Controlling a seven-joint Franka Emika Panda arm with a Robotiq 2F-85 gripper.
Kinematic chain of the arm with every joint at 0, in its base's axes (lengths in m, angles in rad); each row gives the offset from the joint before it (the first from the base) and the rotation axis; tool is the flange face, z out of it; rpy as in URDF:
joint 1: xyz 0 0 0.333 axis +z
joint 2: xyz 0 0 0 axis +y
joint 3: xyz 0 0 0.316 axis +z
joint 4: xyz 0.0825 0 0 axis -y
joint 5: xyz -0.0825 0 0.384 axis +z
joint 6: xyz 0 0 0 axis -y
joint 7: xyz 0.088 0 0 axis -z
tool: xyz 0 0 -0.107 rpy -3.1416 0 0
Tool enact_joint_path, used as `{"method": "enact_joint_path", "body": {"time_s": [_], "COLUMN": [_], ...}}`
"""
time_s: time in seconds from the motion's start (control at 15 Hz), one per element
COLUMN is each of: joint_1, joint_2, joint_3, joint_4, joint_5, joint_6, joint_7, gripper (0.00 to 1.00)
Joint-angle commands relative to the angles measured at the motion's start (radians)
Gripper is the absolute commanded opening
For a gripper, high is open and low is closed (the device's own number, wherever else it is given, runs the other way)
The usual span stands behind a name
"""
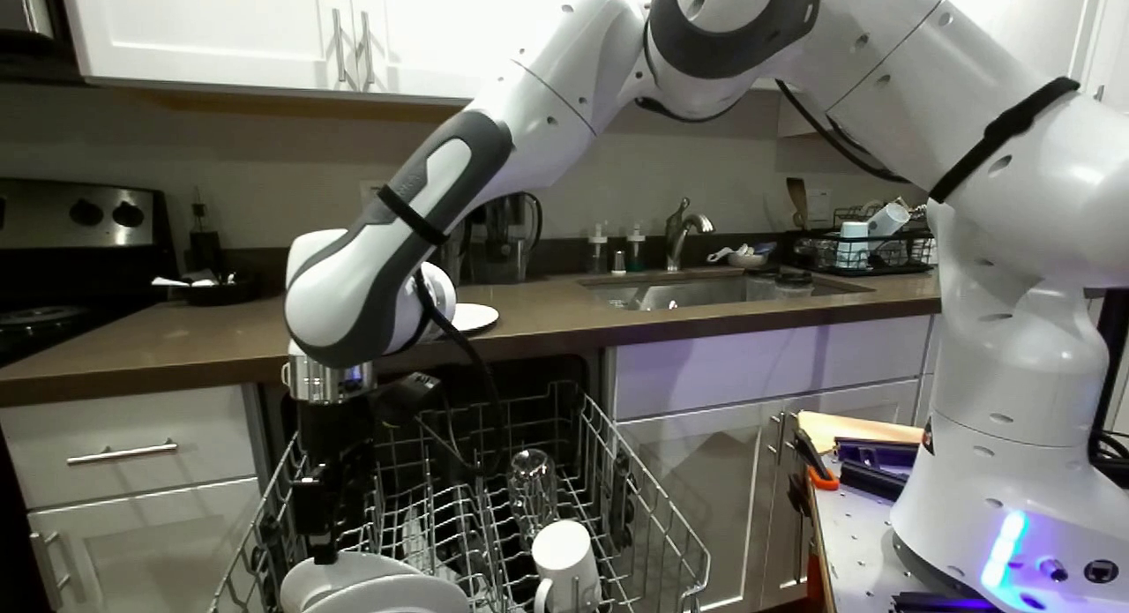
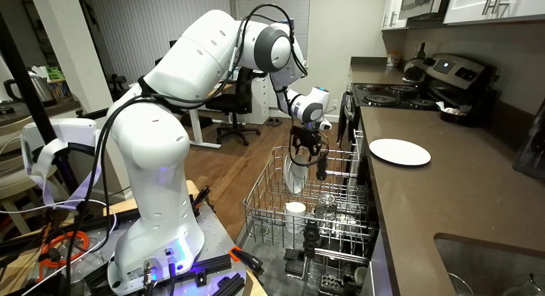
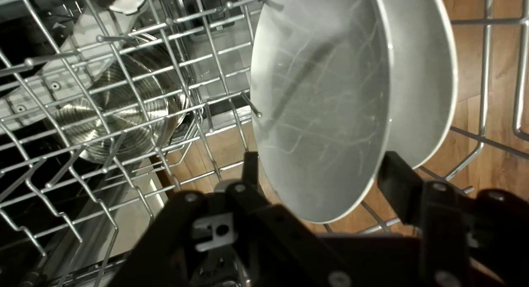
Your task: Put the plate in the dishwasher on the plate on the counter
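While a white plate (image 2: 400, 152) lies bare on the kitchen worktop (image 2: 447, 193), the dishwasher plate (image 3: 322, 109), presumably the nearer of the pair in the wrist view, stands in the rack (image 3: 487, 22), a second dish (image 3: 421, 72) showing at its two o'clock. Gripping, lifting, carrying and stacking all appear to be left. The pincer (image 3: 321, 169) is spread, its fingers (image 3: 399, 188) flanking the dishwasher plate toward six o'clock; whether either touches is hard to judge in the dim close-up. In an exterior view, the arm (image 1: 564, 84) arches over from its base (image 1: 979, 516) at three o'clock and ends pointing straight down, the white plate up at one o'clock.
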Motion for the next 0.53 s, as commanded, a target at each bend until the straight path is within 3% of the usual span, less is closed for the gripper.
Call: {"method": "enact_joint_path", "body": {"time_s": [0.0,0.07,0.47], "joint_1": [-0.01,-0.017,-0.069], "joint_2": [0.046,0.055,0.062], "joint_3": [0.019,0.028,0.096], "joint_4": [0.054,0.06,0.064], "joint_5": [-0.009,-0.003,0.053], "joint_6": [-0.031,-0.031,-0.074], "joint_7": [0.007,-0.003,-0.029], "gripper": [0.65,0.47,0.08]}}
